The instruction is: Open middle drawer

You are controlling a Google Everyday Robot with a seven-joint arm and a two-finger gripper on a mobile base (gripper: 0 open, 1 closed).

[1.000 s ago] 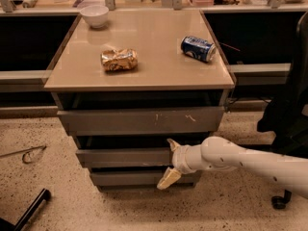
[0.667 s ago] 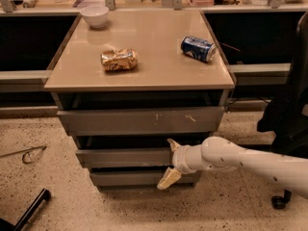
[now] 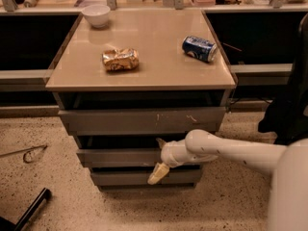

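The middle drawer (image 3: 120,157) is the plain grey-brown front between the taller scratched top drawer (image 3: 139,121) and the bottom drawer (image 3: 125,177). It stands out only a little from the cabinet. My gripper (image 3: 158,159) is at the right half of the middle drawer's front, on the white arm (image 3: 226,150) coming in from the right. It is open, with the fingers spread vertically. The upper fingertip (image 3: 160,142) is at the dark gap above the front. The lower fingertip (image 3: 157,173) hangs in front of the bottom drawer. The drawer's inside is hidden.
On the cabinet top (image 3: 159,52) lie a white bowl (image 3: 96,14), a crumpled gold bag (image 3: 120,59) and a blue can (image 3: 199,48) on its side. A black bar (image 3: 29,211) and a wire (image 3: 26,153) lie on the speckled floor at the left. Dark shelving runs behind.
My gripper has shifted slightly left along the middle drawer's front. The drawers have not visibly moved.
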